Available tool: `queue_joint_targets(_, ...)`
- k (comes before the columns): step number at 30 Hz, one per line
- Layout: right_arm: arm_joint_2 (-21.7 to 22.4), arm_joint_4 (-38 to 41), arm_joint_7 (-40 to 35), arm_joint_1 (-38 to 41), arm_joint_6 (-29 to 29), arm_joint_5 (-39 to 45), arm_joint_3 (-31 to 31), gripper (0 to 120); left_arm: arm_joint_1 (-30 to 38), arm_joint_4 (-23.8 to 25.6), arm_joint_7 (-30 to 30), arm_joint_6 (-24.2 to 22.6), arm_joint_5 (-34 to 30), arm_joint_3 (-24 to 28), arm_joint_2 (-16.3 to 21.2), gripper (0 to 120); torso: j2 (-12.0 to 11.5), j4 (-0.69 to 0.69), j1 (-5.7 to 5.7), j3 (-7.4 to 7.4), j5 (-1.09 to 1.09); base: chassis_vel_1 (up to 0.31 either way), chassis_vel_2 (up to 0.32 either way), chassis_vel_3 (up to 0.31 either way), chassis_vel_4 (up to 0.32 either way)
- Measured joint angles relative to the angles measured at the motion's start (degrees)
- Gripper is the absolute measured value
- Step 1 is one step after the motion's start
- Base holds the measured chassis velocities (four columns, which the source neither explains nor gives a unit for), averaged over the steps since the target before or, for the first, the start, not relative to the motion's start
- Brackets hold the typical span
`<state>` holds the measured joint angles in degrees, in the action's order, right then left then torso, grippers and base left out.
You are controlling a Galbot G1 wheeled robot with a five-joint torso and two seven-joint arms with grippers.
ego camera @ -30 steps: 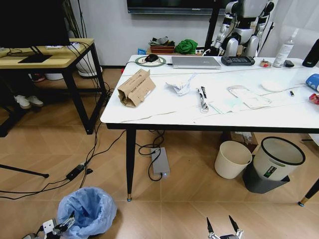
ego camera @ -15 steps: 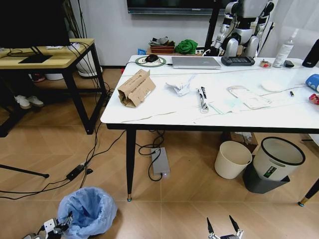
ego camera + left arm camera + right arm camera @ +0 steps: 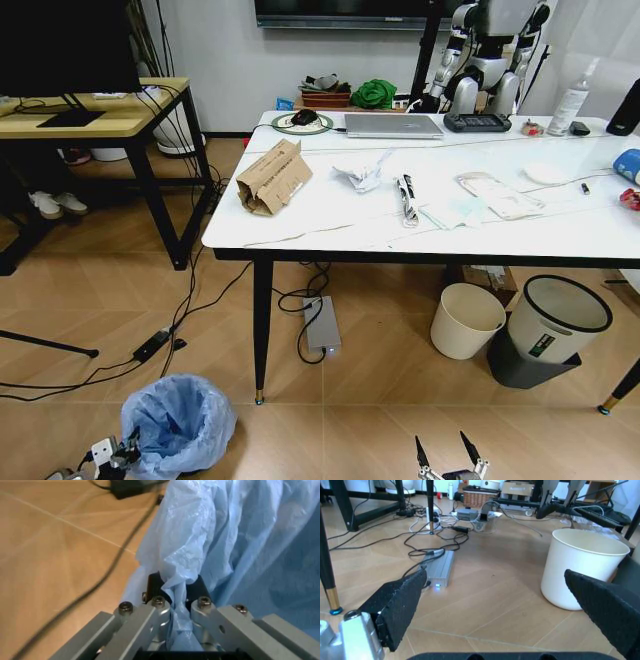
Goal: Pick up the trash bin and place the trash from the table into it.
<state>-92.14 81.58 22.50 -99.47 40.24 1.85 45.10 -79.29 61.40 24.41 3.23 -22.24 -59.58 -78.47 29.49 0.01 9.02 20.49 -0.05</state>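
Note:
The trash bin [image 3: 180, 422], lined with a puffy light-blue bag, stands on the floor at the lower left in front of the table [image 3: 330, 228]. My left gripper [image 3: 118, 452] is at its near-left rim. In the left wrist view that gripper [image 3: 177, 592] is shut on a fold of the blue bag [image 3: 235, 536]. The trash lies on the table: a torn cardboard box [image 3: 272, 177], crumpled paper [image 3: 360, 175], a wrapper [image 3: 406, 197], a clear plastic pack [image 3: 497, 194], a blue cup [image 3: 628, 163] and a red can [image 3: 630, 198]. My right gripper [image 3: 447, 460] hangs low and open over the floor.
A cream bucket [image 3: 466, 320] and a grey-and-white lidded bin [image 3: 552, 328] stand under the table's right side. A silver box [image 3: 322, 323] and cables lie on the floor by the table leg [image 3: 261, 330]. A wooden desk [image 3: 100, 120] stands at the left, and a laptop [image 3: 392, 125] lies on the table's far side.
My left gripper and the bin's near rim have shifted slightly to the right. The right arm and the things on the table have not moved.

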Motion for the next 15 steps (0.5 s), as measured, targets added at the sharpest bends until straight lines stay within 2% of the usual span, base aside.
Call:
queue_joint_targets(3,0.0,-0.3,0.0,0.1,0.0,-0.1,-0.1,100,-3.5,4.5,2.1,1.1,0.5,1.4,-0.6,0,0.0,-0.02,0.00,-0.01,0.10,0.000,0.000,0.000,0.000)
queue_joint_targets(6,0.0,-0.4,0.0,0.3,0.0,-0.1,-0.1,100,-7.5,9.4,1.8,3.6,1.6,3.6,-1.3,0,0.0,0.00,0.00,0.00,0.00,0.000,0.000,0.000,0.000)
queue_joint_targets(8,0.0,-0.4,0.0,0.3,0.0,-0.1,-0.2,100,-7.8,10.0,1.8,4.0,1.9,3.8,-1.3,0,0.0,0.00,0.00,0.00,0.01,0.000,0.000,0.000,0.000)
queue_joint_targets(9,0.0,-0.4,0.0,0.4,0.0,-0.2,-0.3,100,-9.8,13.1,1.7,6.1,3.1,4.4,-1.6,0,0.0,0.00,0.00,0.00,0.10,0.000,0.000,0.000,0.000)
queue_joint_targets(11,0.0,-0.4,0.0,0.5,0.0,-0.3,-0.4,100,-12.4,17.6,2.6,7.3,3.0,5.4,-1.7,0,0.0,0.00,0.00,0.00,0.04,0.000,0.000,0.000,0.000)
queue_joint_targets(15,0.0,-0.4,0.0,0.6,-0.1,-0.5,-0.6,100,-15.6,23.0,3.1,8.0,1.7,6.2,-1.7,0,0.0,-0.01,0.00,0.01,0.08,0.000,0.000,0.000,0.000)
